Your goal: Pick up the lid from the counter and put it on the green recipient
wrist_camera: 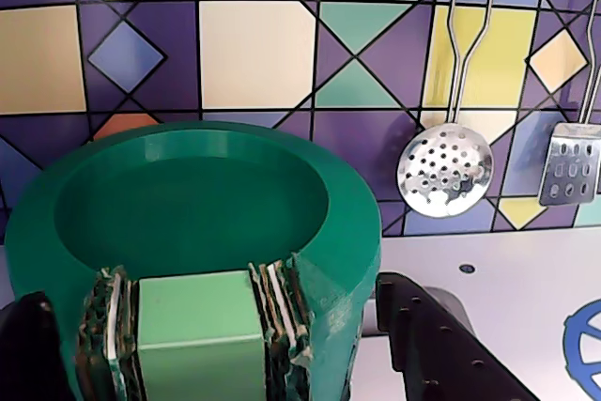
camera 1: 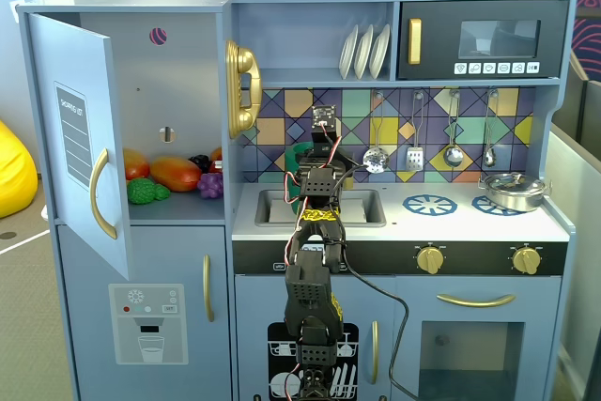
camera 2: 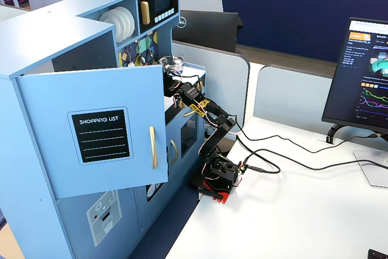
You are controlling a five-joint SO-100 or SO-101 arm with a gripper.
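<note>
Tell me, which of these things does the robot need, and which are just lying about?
Needed: lid, green pot, gripper.
Lying about: silver pot, plates, skimmer, toy fruit, gold phone.

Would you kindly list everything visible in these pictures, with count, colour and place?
Lid: one, green, in the gripper, before the tiled backsplash.
Silver pot: one, on the right burner.
White plates: three, upper shelf.
Hanging utensils: four, silver, on the backsplash.
Toy phone: one, gold, cupboard side.
Toy fruit: several, mixed colours, open cupboard.
Monitor: one, black, on the desk.
Gripper: one, black, shut on the lid's handle.
</note>
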